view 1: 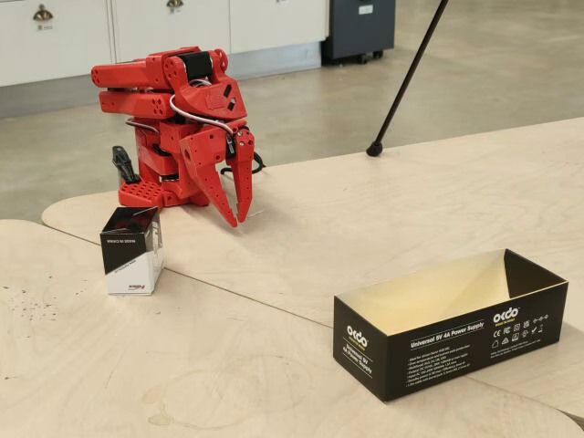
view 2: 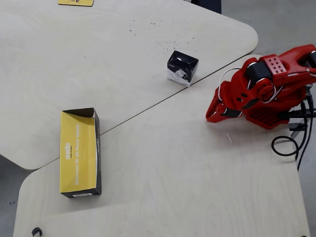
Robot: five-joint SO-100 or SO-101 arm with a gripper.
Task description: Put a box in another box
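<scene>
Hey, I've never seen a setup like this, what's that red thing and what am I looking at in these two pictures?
The red thing is a small robot arm, folded up at rest. Its pincer, the tool, points down at the wooden table and holds nothing; the fingertips sit close together. One picture comes from a camera raised above the table, looking down at a slant, the other looks straight down from above. Two things sit on the table: a small black-and-white box near the arm, and a long open black box, empty, farther away. The overhead view shows them well apart.
</scene>
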